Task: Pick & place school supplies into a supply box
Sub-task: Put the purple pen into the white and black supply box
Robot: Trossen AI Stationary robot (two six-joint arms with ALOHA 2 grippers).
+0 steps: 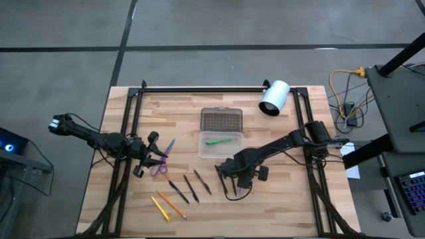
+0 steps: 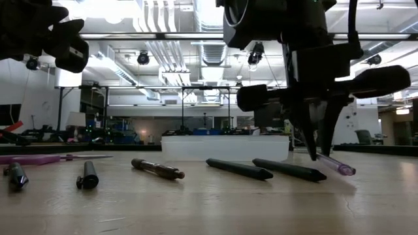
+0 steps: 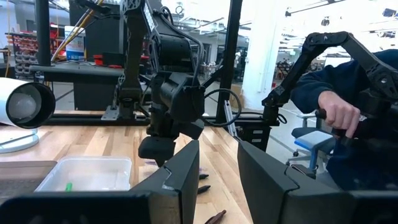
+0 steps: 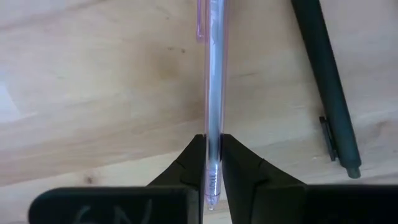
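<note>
My right gripper (image 1: 232, 178) stands over the table's near middle, pointing down, shut on a pinkish see-through pen (image 4: 214, 74). The clear supply box (image 1: 219, 144) lies open beyond it with a green pen (image 1: 218, 141) inside. Its grey dotted lid (image 1: 221, 119) lies flat just behind. Three dark pens (image 1: 191, 188) and two yellow-orange pencils (image 1: 166, 207) lie flat on the near-left wood. My left gripper (image 1: 151, 156) hovers open and level at the left, beside the purple-handled scissors (image 1: 161, 160). My right gripper pinches the pinkish pen between its two fingers (image 4: 239, 163), close to the end opposite the clip (image 4: 213, 186). The fingers come from above, pointing down, and lie across the pen. The pen's free end (image 2: 349, 170) is low at the tabletop; whether the held end is lifted, I cannot tell.
A white cylinder (image 1: 273, 97) lies at the far right of the table. One dark pen (image 4: 326, 87) lies close beside the held pen. A black frame rail (image 1: 199, 89) runs along the far edge. A person's hand (image 3: 339, 115) shows beyond the table.
</note>
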